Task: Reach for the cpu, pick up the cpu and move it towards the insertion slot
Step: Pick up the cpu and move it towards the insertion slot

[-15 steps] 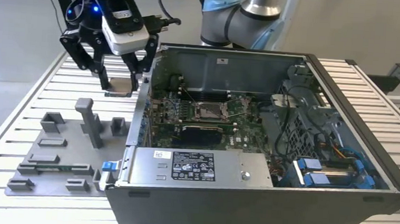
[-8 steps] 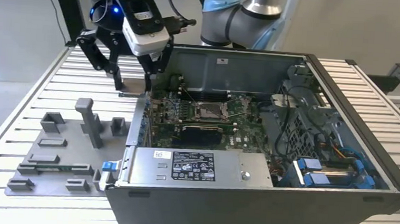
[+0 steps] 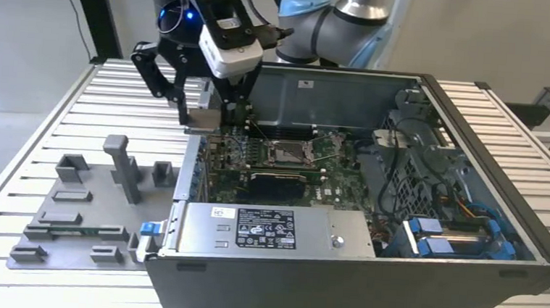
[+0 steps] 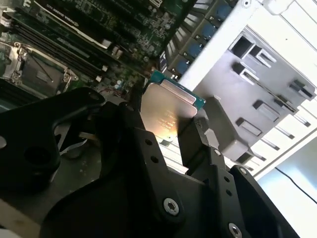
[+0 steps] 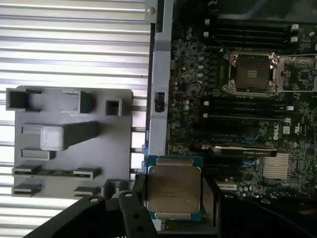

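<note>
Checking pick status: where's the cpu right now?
The cpu is clamped in the claw, held in the air over the open computer case's wall edge nearest the grey fixture, short of the insertion slot.

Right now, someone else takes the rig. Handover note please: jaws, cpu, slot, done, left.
Gripper: jaws shut on the cpu, which is held by two opposite edges, silvery face towards both wrist cameras.
Position: in the exterior view the gripper is above the open computer case's wall on that view's left, next to the grey fixture on the slatted table.
Insertion slot: on the green board inside the case, dark centre bare, apart from the cpu.
Done: reach and pick-up.
Left: the rest of the carry over the board to the slot.
</note>
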`<state>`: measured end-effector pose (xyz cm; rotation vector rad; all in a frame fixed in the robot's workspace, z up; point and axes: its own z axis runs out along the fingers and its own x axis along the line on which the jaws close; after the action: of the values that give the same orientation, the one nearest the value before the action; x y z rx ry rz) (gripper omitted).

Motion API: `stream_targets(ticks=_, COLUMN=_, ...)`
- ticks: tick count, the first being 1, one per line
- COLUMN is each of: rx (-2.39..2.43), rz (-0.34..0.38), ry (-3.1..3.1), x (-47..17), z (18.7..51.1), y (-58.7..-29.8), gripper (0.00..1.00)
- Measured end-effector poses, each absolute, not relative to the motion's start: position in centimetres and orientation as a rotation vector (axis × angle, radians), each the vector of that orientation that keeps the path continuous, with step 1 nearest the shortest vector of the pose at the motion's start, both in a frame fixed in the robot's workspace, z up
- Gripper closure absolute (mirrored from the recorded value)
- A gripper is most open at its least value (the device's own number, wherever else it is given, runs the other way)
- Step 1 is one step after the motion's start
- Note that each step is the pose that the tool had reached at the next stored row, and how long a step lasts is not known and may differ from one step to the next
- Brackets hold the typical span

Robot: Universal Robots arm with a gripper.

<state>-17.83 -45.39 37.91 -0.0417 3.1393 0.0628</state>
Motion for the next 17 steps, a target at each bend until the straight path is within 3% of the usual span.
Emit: stream_targets(ticks=17, rx=-0.042, rz=0.063, ry=3.139, x=-12.8, z=37.9, y=-45.3, gripper=1.0)
